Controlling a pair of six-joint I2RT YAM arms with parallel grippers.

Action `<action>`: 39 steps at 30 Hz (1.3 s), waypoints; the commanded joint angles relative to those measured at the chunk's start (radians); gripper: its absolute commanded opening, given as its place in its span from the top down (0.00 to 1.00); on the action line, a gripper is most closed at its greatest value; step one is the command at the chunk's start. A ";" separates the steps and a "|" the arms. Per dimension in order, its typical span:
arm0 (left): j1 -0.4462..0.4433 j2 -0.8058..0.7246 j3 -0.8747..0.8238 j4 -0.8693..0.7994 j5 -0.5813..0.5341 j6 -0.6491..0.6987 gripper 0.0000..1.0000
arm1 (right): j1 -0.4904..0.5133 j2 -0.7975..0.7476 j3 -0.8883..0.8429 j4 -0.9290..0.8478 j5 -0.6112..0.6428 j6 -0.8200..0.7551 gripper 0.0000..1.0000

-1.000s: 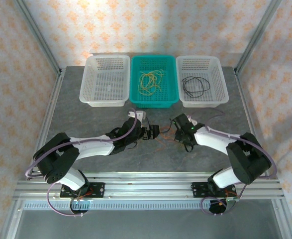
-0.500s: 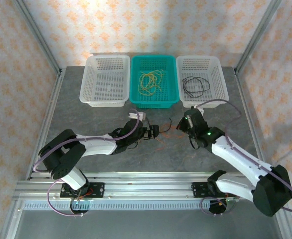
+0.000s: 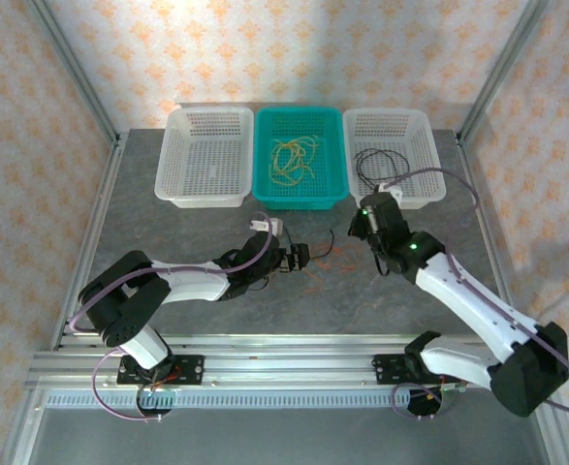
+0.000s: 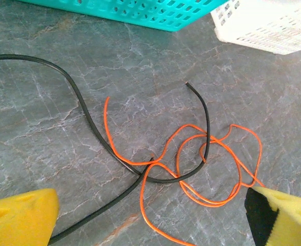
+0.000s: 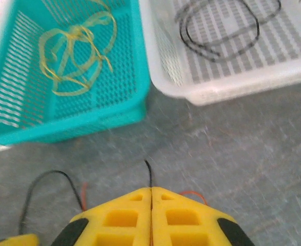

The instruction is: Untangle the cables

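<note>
The left gripper (image 3: 299, 257) lay low over the table (image 3: 168, 232) near its middle, its jaws spread wide with nothing between them. In the left wrist view its yellow pads (image 4: 17, 218) sat at the two bottom corners. Just ahead of them an orange cable (image 4: 212, 154) lay on the table in loose, overlapping loops. A black cable (image 4: 88, 123) crossed through those loops, touching them at several places, and one free end of it lay bare on the stone towards the baskets. The right gripper (image 3: 366, 225) stood to the right of the tangle, pointing at the far baskets. Its pads (image 5: 119, 215) were pressed together on a thin black cable, and a short end of it poked out past their tips. I could not tell whether that was the same strand that ran through the orange loops. Along the far edge, the teal basket (image 3: 265, 184) held the yellow cables (image 3: 294, 157) in a loose bundle. The right white basket (image 3: 434, 155) held a coiled black cable (image 3: 381, 167). The left white basket (image 3: 206, 160) stood beside the teal one, the three in a row.
</note>
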 commanded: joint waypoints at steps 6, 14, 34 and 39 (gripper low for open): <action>-0.016 -0.057 -0.018 0.114 0.104 0.075 0.05 | -0.048 0.131 -0.130 -0.005 -0.111 0.098 0.85; -0.047 -0.031 0.026 0.096 0.127 0.128 0.05 | -0.090 0.261 -0.135 0.047 -0.149 0.070 0.78; -0.050 -0.026 0.035 0.076 0.076 0.122 0.05 | -0.095 0.467 -0.114 0.141 -0.133 0.079 0.77; -0.050 -0.031 0.032 0.066 0.040 0.108 0.05 | -0.094 0.489 -0.118 0.130 -0.124 0.086 0.80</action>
